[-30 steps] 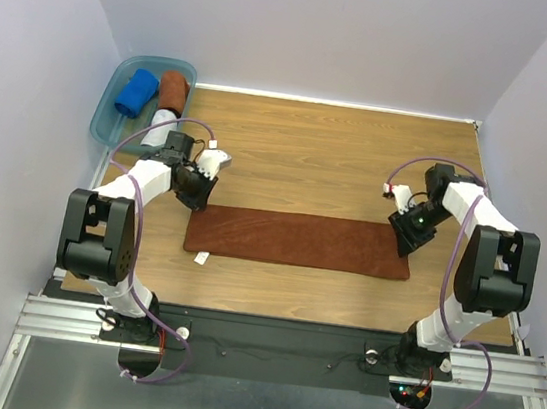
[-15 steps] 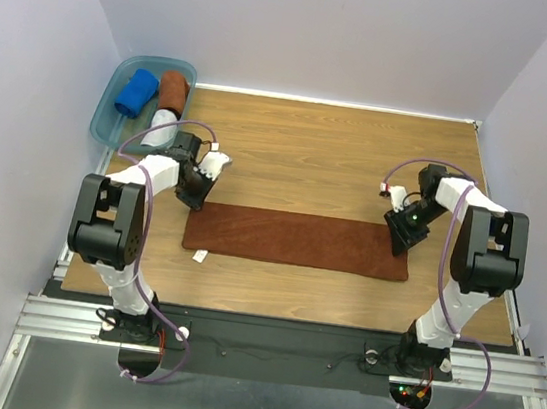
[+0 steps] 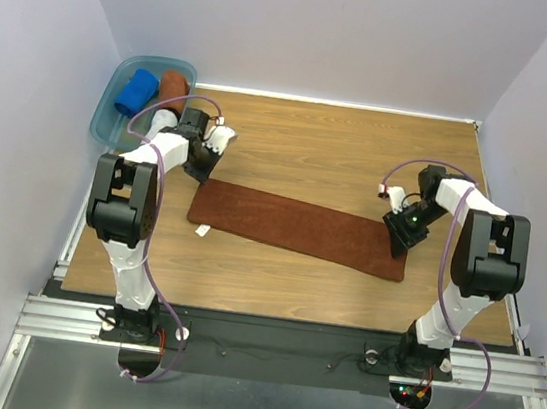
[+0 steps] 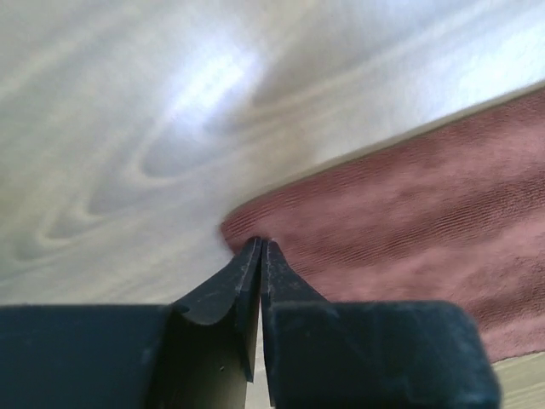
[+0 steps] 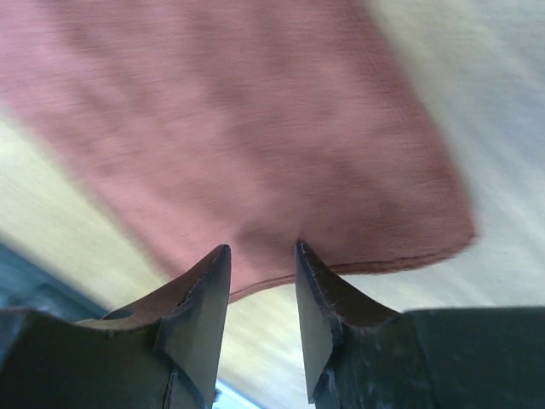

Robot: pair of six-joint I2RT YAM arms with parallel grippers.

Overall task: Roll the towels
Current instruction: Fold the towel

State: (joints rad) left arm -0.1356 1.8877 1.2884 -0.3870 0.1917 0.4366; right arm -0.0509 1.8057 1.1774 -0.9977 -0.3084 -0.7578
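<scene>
The left tool [image 4: 259,256] pinches the far left corner of the flat rust-brown terry towel [image 3: 296,227], which lies unrolled on the wooden counter [image 3: 331,152] between both tools. The right tool [image 5: 260,260], jaws apart, straddles its right edge. Rolling seems not yet begun.

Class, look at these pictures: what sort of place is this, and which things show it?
Probably a robot lab test cell: two arms bolted to a metal rail, a wooden table boxed in by plain walls, one brown towel laid out.
</scene>
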